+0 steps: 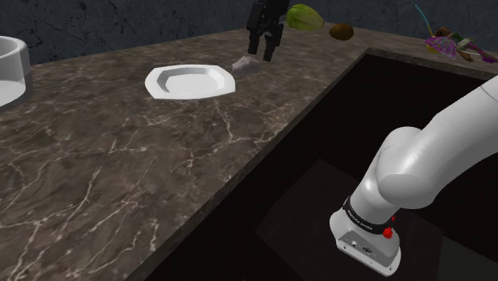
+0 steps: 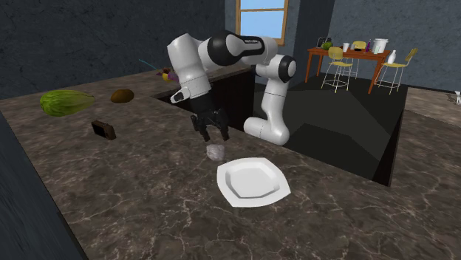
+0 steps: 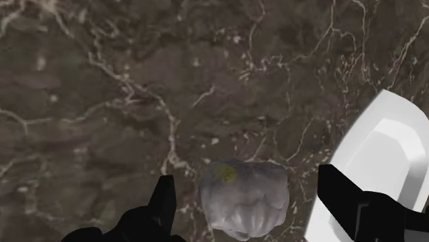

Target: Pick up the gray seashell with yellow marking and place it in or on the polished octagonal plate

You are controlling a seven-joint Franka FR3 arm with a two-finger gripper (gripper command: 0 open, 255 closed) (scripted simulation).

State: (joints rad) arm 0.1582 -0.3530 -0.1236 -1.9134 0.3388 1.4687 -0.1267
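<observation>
Dark brown marble counter (image 2: pixel 148 207) with pale veins, dark blue-grey walls, and a window (image 2: pixel 262 15) at the back in the second exterior view. A wooden dining table (image 2: pixel 347 53) with yellow-backed chairs stands far behind. The arm's stand sits in a dark recess cut into the counter, and the arm reaches out over the counter. The gripper (image 2: pixel 214 137) points down and hangs just above the gray seashell (image 2: pixel 215 151). Its jaws are spread wide and hold nothing. In the wrist view the two black fingers (image 3: pixel 159 206) stand either side of the seashell (image 3: pixel 244 198) with bare counter showing on both sides, so no contact. The shell is lumpy and pale gray, with a small yellow spot on its upper face, and it lies flat on the marble. The white octagonal plate (image 2: pixel 251 181) has nothing on it and sits on the counter just beside the shell with a small gap, not touching. In the wrist view the plate (image 3: pixel 385 158) is right behind one finger. In the shoulder view the gripper (image 1: pixel 261 54) is over the shell (image 1: pixel 243 64), which is at the plate's (image 1: pixel 190 81) right side. Also on the counter and well apart from the shell are a green ribbed fruit (image 2: pixel 66 101), a brown round fruit (image 2: pixel 122 95) and a small dark block (image 2: pixel 103 130). A purple and green bundle (image 1: pixel 451 44) lies at the far counter edge. A white round basin (image 1: pixel 12 68) is at the shoulder view's left edge.
</observation>
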